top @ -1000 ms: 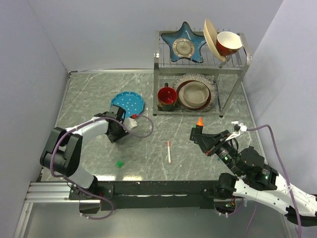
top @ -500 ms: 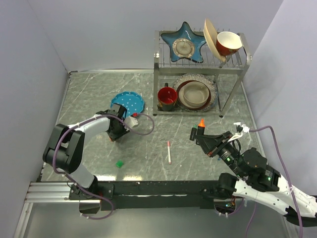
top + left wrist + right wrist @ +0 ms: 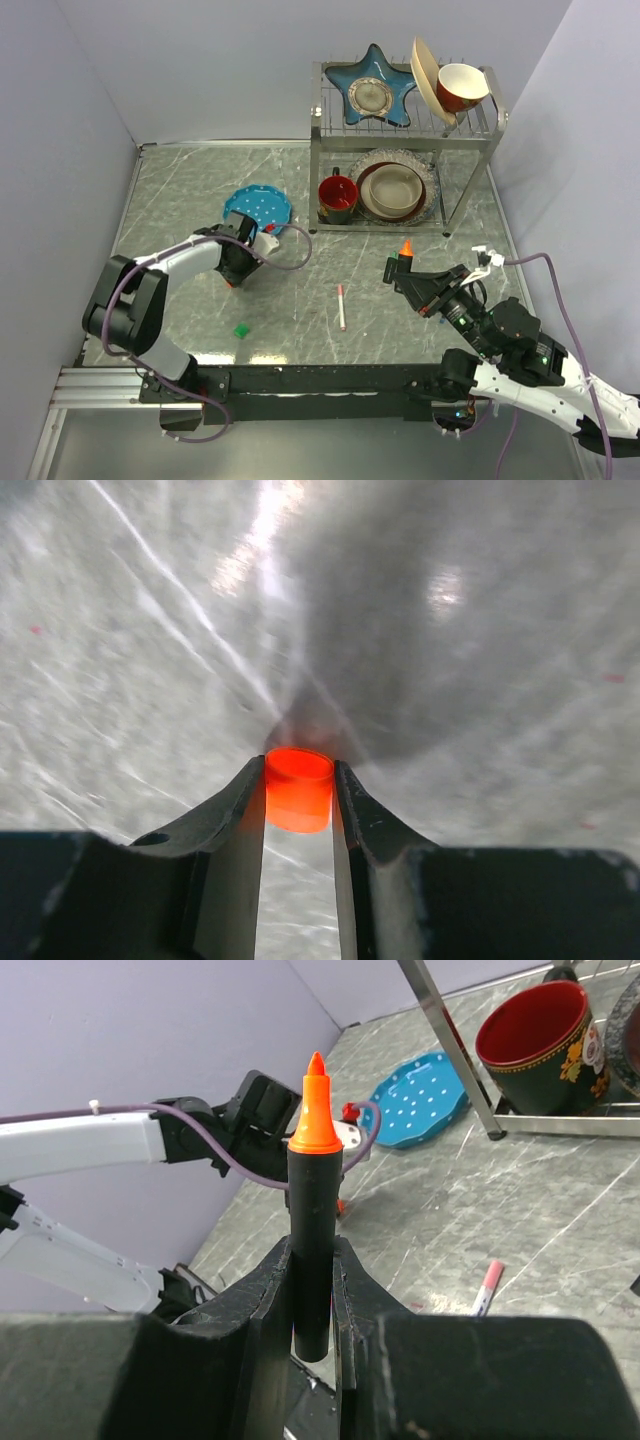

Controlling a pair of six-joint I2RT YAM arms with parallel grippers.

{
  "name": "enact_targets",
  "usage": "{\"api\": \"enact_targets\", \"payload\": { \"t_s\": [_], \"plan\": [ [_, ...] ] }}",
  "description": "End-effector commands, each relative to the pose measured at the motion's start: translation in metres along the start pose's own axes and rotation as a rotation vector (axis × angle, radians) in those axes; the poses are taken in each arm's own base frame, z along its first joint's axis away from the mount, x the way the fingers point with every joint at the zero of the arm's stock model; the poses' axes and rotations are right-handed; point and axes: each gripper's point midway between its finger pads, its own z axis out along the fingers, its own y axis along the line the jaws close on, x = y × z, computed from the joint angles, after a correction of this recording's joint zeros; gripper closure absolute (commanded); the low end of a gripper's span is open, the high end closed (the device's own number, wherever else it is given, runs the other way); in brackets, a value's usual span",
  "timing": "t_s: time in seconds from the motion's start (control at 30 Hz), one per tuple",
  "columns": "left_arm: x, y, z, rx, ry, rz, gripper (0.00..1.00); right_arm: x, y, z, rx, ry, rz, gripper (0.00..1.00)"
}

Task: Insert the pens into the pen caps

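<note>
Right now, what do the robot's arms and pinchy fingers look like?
The left arm and the right arm both have chunky black joints and a smooth white tube part. A purple cable loops along each arm. The left gripper and the right gripper each have two flat black fingers, narrower at the tips.

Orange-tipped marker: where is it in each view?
Top external: marker right of centre, in the right gripper.
Left wrist: not in it.
Right wrist: marker dead centre, upright in the gripper.
Shared landmark: blue plate, left of centre from above, upper right at the right wrist.
</note>
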Motion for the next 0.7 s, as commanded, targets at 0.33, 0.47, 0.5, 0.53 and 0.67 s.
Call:
{"api": "enact_targets", "payload": {
  "t_s": [0.33,0.47,0.5,0.53,0.67],
  "plan": [
    [-0.116,-0.032,-0.176,0.056,-0.816,-0.389,0.99,0.061,0.015,0.034,-0.061,0.160,0.031,1.00],
    [-0.125,-0.060,-0.240,0.267,-1.152,-0.511,0.99,0.093,0.020,0.053,-0.078,0.247,0.004,1.00],
    [-0.125,-0.062,-0.267,0.296,-1.256,-0.514,0.99,0.093,0.023,0.057,-0.076,0.253,-0.003,1.00],
    [-0.127,-0.065,-0.280,0.330,-1.309,-0.517,0.99,0.096,0.024,0.061,-0.066,0.264,-0.015,1.00],
    [-0.125,-0.068,-0.301,0.419,-1.373,-0.634,0.99,0.120,0.031,0.083,-0.062,0.313,-0.069,1.00]
  ]
}}
